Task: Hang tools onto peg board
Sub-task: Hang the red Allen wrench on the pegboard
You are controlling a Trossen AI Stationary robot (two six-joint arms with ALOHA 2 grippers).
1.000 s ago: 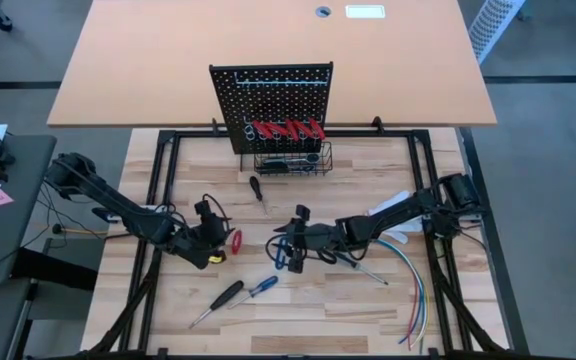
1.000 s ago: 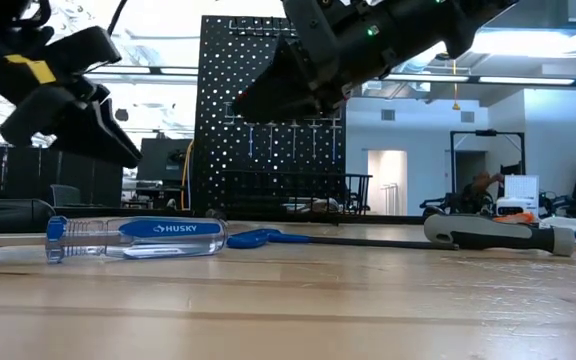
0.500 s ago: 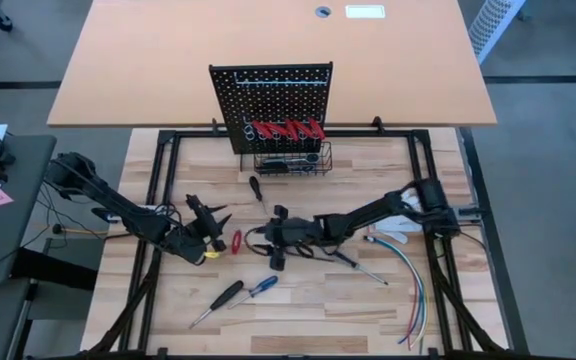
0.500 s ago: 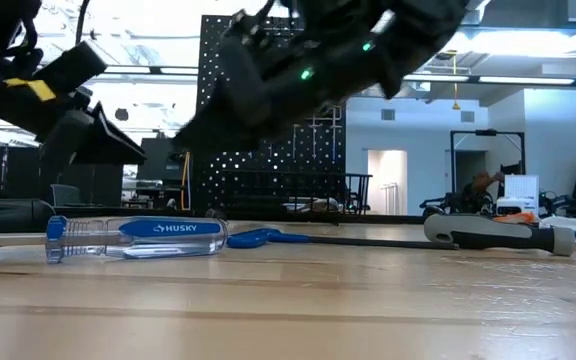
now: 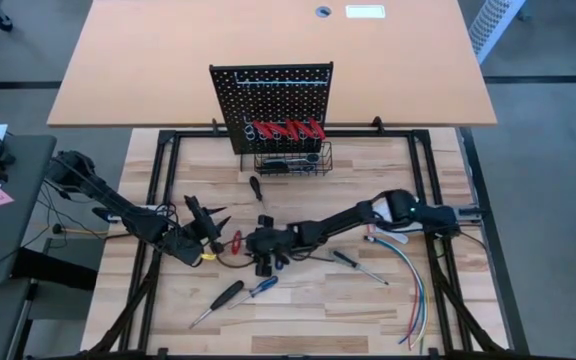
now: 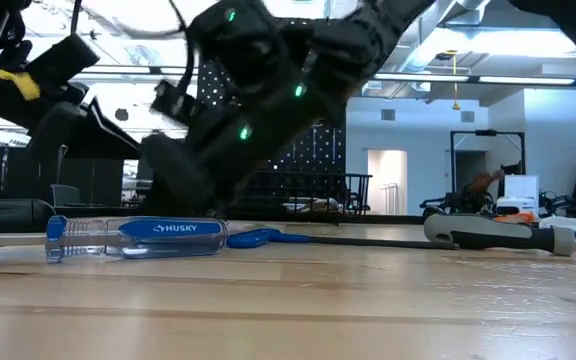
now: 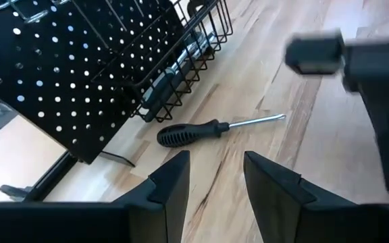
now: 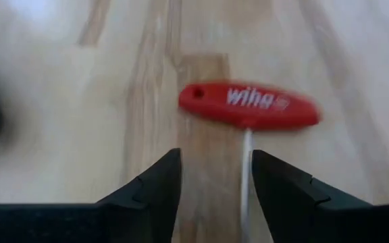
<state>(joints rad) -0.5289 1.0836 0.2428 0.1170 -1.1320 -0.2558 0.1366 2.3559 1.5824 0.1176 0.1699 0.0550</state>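
Observation:
A red T-handled tool [image 8: 248, 106], marked wiha, lies flat on the wood table with its thin shaft [image 8: 246, 169] running back between my right gripper's fingers. My right gripper [image 8: 211, 185] is open, low over the table's middle [image 5: 261, 247], just right of the red handle [image 5: 236, 241] and not touching it. To the red handle's left, my left gripper [image 5: 208, 228] is open and holds nothing [image 7: 215, 182]. The black peg board [image 5: 271, 98] stands at the far side with red-handled tools [image 5: 288, 130] hung on it and a wire basket [image 5: 293, 160] at its base.
A black-handled screwdriver [image 5: 257, 190] lies in front of the basket. A black [image 5: 223, 297] and a blue screwdriver [image 5: 261, 287] lie toward the near edge, another screwdriver [image 5: 358, 266] at centre right. Coloured wires [image 5: 413, 280] trail at the right. A tan tabletop [image 5: 268, 50] lies behind the board.
My right gripper has reached toward the table's left and gone down, still open, until the red T-handle lies just ahead of its fingers. My left gripper has turned a little where it was. No tool has moved.

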